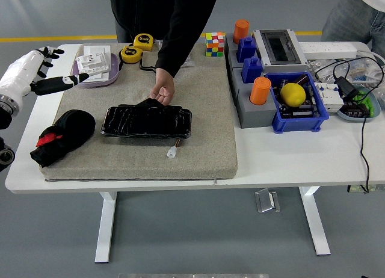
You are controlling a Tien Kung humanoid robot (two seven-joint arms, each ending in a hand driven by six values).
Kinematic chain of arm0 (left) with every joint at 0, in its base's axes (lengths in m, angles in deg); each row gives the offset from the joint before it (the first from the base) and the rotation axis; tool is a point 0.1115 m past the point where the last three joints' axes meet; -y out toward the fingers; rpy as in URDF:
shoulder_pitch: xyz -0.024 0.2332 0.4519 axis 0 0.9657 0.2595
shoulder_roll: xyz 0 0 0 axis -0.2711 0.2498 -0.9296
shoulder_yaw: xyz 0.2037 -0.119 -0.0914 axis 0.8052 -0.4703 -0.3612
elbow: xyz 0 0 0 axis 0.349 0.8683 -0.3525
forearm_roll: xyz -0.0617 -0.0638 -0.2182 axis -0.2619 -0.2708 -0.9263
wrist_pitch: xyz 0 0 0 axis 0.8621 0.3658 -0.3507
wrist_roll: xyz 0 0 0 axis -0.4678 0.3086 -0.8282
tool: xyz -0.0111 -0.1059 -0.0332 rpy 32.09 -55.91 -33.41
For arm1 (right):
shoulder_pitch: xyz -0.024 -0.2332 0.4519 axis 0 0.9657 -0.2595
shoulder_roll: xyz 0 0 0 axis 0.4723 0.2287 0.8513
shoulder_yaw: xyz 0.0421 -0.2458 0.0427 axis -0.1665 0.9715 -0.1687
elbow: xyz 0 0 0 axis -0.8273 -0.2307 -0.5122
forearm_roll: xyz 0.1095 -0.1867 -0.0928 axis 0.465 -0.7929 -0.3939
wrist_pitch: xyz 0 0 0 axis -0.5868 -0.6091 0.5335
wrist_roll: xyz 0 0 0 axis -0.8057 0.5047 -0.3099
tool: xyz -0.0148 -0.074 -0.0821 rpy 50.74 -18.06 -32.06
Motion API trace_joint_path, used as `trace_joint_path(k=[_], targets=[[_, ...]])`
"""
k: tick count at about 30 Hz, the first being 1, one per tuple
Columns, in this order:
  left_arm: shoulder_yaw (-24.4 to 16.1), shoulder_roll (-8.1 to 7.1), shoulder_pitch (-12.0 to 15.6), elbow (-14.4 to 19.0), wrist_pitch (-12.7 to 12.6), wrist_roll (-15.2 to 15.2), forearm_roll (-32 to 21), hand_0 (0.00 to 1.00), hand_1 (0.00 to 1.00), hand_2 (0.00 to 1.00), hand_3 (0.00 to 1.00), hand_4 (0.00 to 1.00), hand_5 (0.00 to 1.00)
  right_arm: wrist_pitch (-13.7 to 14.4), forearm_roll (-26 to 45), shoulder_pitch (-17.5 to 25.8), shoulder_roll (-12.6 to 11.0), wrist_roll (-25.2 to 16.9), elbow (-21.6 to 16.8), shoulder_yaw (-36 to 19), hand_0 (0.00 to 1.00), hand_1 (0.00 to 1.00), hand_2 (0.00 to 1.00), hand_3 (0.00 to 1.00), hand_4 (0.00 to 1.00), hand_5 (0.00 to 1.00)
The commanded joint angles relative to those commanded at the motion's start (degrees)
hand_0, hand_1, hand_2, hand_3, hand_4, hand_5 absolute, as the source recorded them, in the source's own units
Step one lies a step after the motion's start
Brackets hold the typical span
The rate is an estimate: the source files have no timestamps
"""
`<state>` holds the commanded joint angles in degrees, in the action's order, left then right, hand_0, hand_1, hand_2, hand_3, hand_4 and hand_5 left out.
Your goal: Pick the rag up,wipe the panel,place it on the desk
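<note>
Left hand point(37, 73) hovers open above the worktop's point(289, 157) left edge; the rag point(63, 133) lies beside the panel point(146, 122).

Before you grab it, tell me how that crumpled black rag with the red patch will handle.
The crumpled black rag with the red patch is bunched into soft folds, so it will probably flop and drape. It looks light. On the beige felt mat it may drag rather than slide.
</note>
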<state>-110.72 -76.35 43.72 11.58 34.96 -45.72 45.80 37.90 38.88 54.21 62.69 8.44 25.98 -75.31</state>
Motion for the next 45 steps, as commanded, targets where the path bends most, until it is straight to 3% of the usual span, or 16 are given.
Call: trace_joint_path(k=[6,13,14,15,19,20,23,25,26,29,32,45], targets=[[-0.7,-0.68,-0.1,2.5,0.0,-0.8,-0.2,0.542,0.758,0.837,0.859,0.998,0.684,0.1,0.0,0.0,0.1,-0.1,0.0,0.1,0.763,0.572,0.705,0.601,0.998,0.55],[-1.4,-0.8,0.4,2.1,-0.5,-0.3,-1.6,0.536,0.753,0.829,0.852,0.998,0.692,0.2,0.0,-0.1,0.2,-0.1,-0.1,0.1,0.762,0.572,0.706,0.601,0.998,0.55],[-2.0,-0.8,0.9,1.9,-1.0,0.2,-2.1,0.535,0.733,0.799,0.814,0.998,0.592,0.2,0.0,-0.1,0.2,-0.1,-0.1,0.1,0.761,0.572,0.705,0.602,0.998,0.551],[-2.3,-0.77,1.2,1.8,-1.5,0.7,-2.6,0.535,0.733,0.799,0.814,0.998,0.592,0.2,0.1,0.0,0.2,0.0,-0.1,0.1,0.761,0.572,0.705,0.602,0.998,0.551],[-3.4,-0.56,2.9,1.5,-4.7,4.7,-7.9,0.535,0.733,0.799,0.814,0.998,0.592,0.1,0.0,0.1,0.1,0.0,-0.1,0.0,0.761,0.572,0.705,0.602,0.998,0.551],[-3.4,-0.53,3.2,1.4,-5.7,6.2,-10.1,0.535,0.721,0.787,0.802,0.998,0.543,0.1,0.0,0.1,0.1,0.1,0.0,0.1,0.761,0.572,0.705,0.602,0.998,0.551],[-3.1,-0.61,4.0,1.6,-7.9,11.4,-17.3,0.535,0.721,0.787,0.802,0.998,0.543,0.2,0.1,0.1,0.2,0.0,-0.1,0.1,0.761,0.572,0.705,0.602,0.998,0.551],[-3.0,-0.85,4.3,1.9,-8.5,14.3,-21.8,0.535,0.721,0.787,0.802,0.998,0.543,0.2,0.1,0.0,0.2,0.0,-0.1,0.1,0.761,0.572,0.705,0.602,0.998,0.551],[-2.9,-1.06,4.4,2.1,-8.9,15.9,-24.0,0.546,0.719,0.773,0.786,0.974,0.482,0.2,0.1,0.0,0.2,-0.1,-0.1,0.1,0.76,0.572,0.705,0.602,0.998,0.55],[-3.2,-1.83,4.9,2.8,-9.1,19.4,-31.0,0.546,0.719,0.773,0.786,0.974,0.482,0.3,0.0,0.0,0.3,0.0,-0.1,0.0,0.76,0.572,0.705,0.602,0.998,0.55],[-4.2,-2.41,5.6,3.6,-9.2,20.8,-36.2,0.548,0.716,0.764,0.774,0.958,0.468,0.2,0.0,0.0,0.2,0.1,-0.1,-0.1,0.763,0.573,0.705,0.602,0.998,0.55],[-6.4,-3.27,7.0,3.1,-9.2,20.8,-33.4,0.554,0.717,0.759,0.769,0.936,0.439,0.3,-0.2,-0.4,0.4,0.3,0.0,0.1,0.762,0.573,0.705,0.601,0.998,0.551]])
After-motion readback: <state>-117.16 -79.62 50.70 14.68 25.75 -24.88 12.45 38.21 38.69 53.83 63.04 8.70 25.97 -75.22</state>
